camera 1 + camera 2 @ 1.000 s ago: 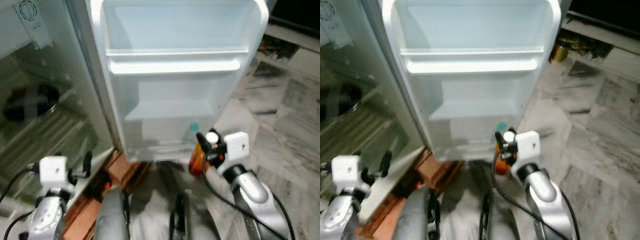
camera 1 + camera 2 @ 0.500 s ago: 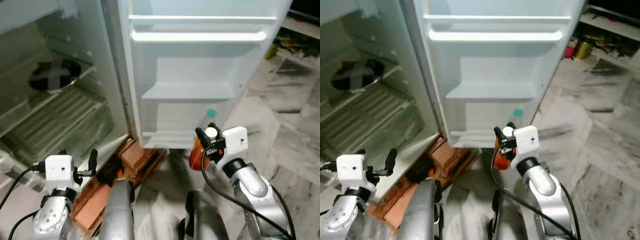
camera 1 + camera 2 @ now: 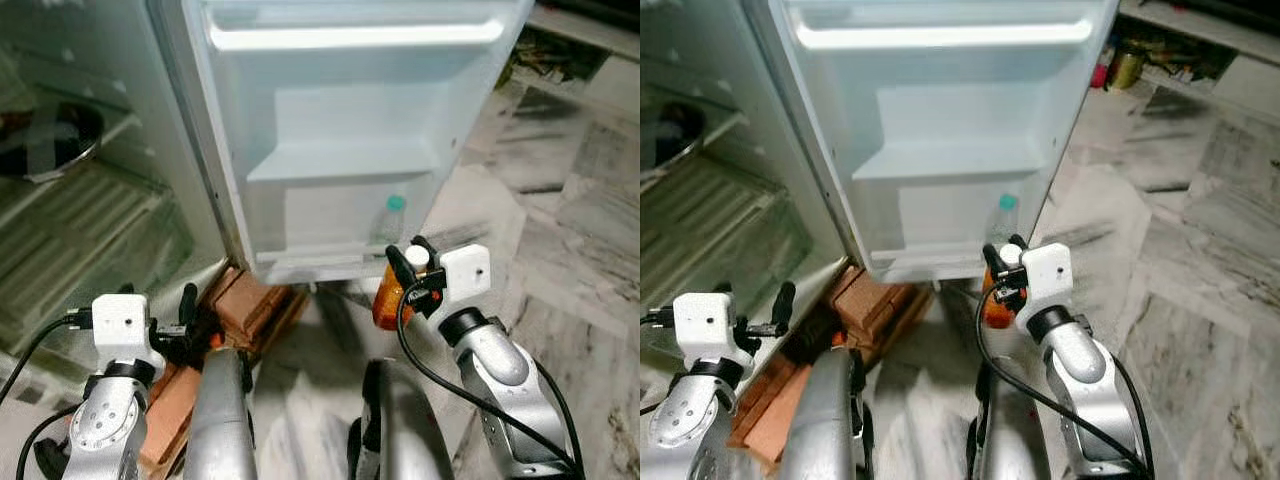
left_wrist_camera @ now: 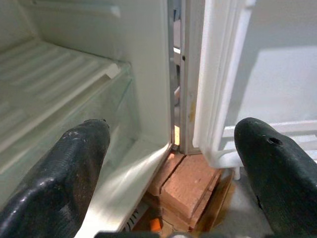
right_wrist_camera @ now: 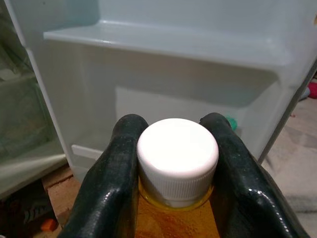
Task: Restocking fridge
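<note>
Restocking in progress, head and wrist views. The right gripper (image 5: 174, 163) is clamped about the neck of an orange bottle (image 3: 388, 298), one black finger (image 5: 110, 183) on either side just beneath the white cap (image 5: 177, 153); the bottle hangs upright, its long axis near vertical, in front of and slightly below the open fridge door (image 3: 340, 130). The relation that governs the coming move: the lowest door shelf (image 3: 325, 255) lies ahead of the held bottle and a little to the robot's left — judged, therefore, a lift-and-forward motion over the shelf's front rail, the bottle kept upright. A clear bottle with a green cap (image 3: 395, 204) already stands at the right end of that shelf, so the free space lies to its left; contact with it is the evident risk. The right arm is the nearer to the door by far. The left gripper (image 4: 173, 163) has its fingers spread wide and holds nothing — it sits low beside the fridge's open compartment (image 4: 64, 79), facing the hinge gap and the bricks (image 4: 190, 186) under the cabinet, and appears idle. Stage, as judged: carried, not yet placed.
</note>
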